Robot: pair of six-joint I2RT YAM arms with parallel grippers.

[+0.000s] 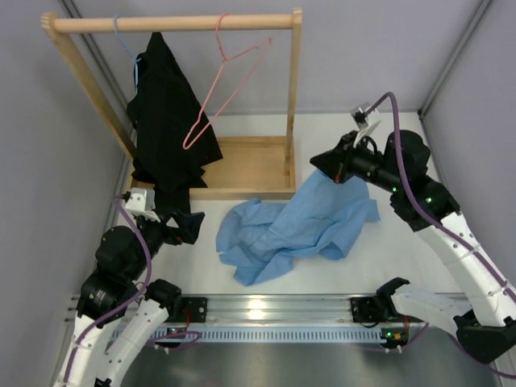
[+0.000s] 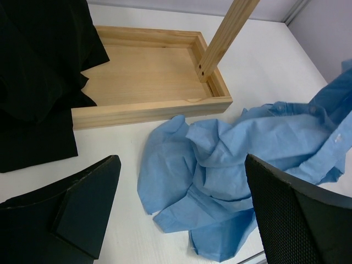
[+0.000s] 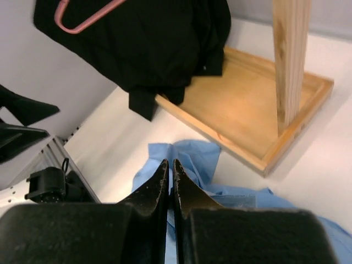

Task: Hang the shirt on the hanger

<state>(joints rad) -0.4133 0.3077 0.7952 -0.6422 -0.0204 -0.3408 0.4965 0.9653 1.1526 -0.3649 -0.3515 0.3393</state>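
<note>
The light blue collared button-up shirt lies crumpled on the white tabletop, just in front of the flat wooden base tray of a light wooden clothes rack. One edge of the shirt is drawn up off the tabletop at its far right, where it rises to the right hand. In the right wrist view that hand's black fingers are pressed together, with a sliver of blue cloth caught between them, so it is pinching the shirt's raised edge. The rest of the shirt trails down and to the left from there.

The left hand is raised well above the tabletop, just left of the shirt's heap and apart from it. Its two black fingers are spread wide, with nothing between them.

The thin pink wire hanger hangs tilted from the rack's top rail, well above and behind the shirt, beside a black garment. That garment hangs from a thin blue hanger.
</note>
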